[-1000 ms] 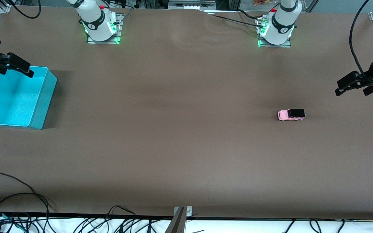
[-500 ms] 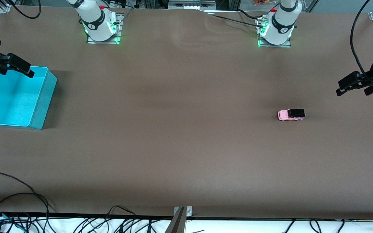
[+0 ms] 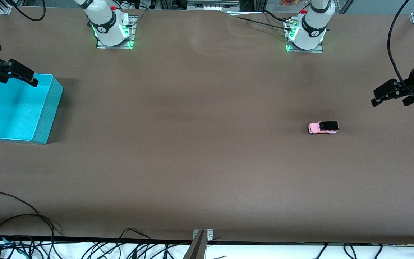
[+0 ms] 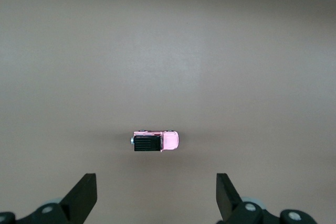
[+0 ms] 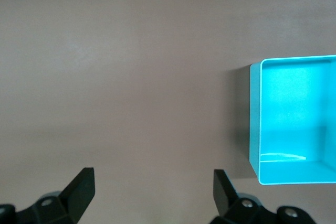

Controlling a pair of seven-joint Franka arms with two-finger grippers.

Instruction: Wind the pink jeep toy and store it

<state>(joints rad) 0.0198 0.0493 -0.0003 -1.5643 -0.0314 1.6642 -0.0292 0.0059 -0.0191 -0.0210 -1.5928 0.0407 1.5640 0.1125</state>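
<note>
Now your tiny pink jeep toy with black roof [image 3: 323,127] sits on the brown tabletop [image 3: 207,144], well apart from the left gripper [image 3: 390,97], fingers [image 4: 84,195] spread; the right gripper [image 3: 20,76], fingers [image 5: 79,188] spread too, waits over the turquoise bin [image 3: 49,108].

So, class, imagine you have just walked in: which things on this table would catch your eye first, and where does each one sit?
The turquoise bin stands out brightest, at the right arm's end of the brown table, with the open right gripper over its rim. Next comes the tiny pink jeep toy, alone on its wheels toward the left arm's end. The open left gripper hangs above the table close by, touching nothing.
</note>
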